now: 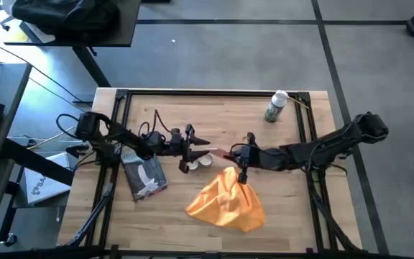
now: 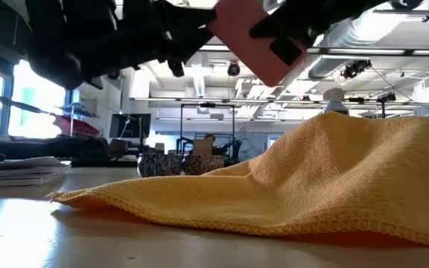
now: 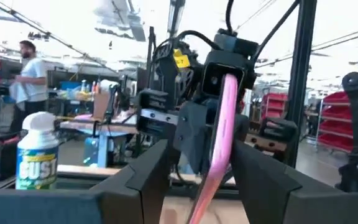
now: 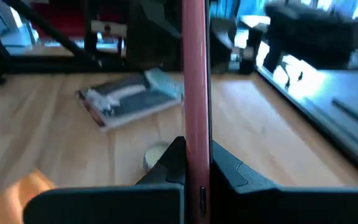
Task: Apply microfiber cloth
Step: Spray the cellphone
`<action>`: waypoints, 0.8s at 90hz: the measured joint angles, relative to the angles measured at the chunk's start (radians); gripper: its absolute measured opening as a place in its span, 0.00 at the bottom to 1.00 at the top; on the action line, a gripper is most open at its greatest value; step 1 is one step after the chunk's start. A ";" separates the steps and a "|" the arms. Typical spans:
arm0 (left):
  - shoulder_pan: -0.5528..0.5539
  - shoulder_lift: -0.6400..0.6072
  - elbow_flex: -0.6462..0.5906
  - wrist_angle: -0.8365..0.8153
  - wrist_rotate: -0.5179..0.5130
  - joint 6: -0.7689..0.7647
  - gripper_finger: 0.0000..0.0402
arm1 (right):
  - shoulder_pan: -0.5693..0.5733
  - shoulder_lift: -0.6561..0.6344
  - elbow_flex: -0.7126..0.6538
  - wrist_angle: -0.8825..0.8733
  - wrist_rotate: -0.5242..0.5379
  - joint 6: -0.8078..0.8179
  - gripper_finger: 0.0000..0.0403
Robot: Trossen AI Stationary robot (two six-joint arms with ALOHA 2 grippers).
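Orange-yellow microfiber cloth (image 1: 226,203), soft, light, limp, heaped in folds on desk (image 1: 293,216) just below right hand (image 1: 230,154); best pinched at a raised fold; right hand clamped on thin pink phone (image 4: 195,93), left hand (image 1: 201,142) open around same phone's other end.

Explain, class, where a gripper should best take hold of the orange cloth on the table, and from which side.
Probably from above, at the raised peak of the microfiber cloth near the right gripper. The cloth lies crumpled, and that hump gives the fingers a fold to pinch; its flat edges hug the table.
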 joint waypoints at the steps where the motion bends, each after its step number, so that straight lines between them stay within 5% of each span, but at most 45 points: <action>1: 0.000 0.000 0.004 -0.001 0.000 0.001 0.38 | -0.002 0.000 0.000 0.002 0.000 -0.003 0.01; 72: 0.000 -0.039 0.161 0.019 0.049 0.081 0.36 | -0.071 0.001 0.001 0.270 -0.149 -0.140 0.01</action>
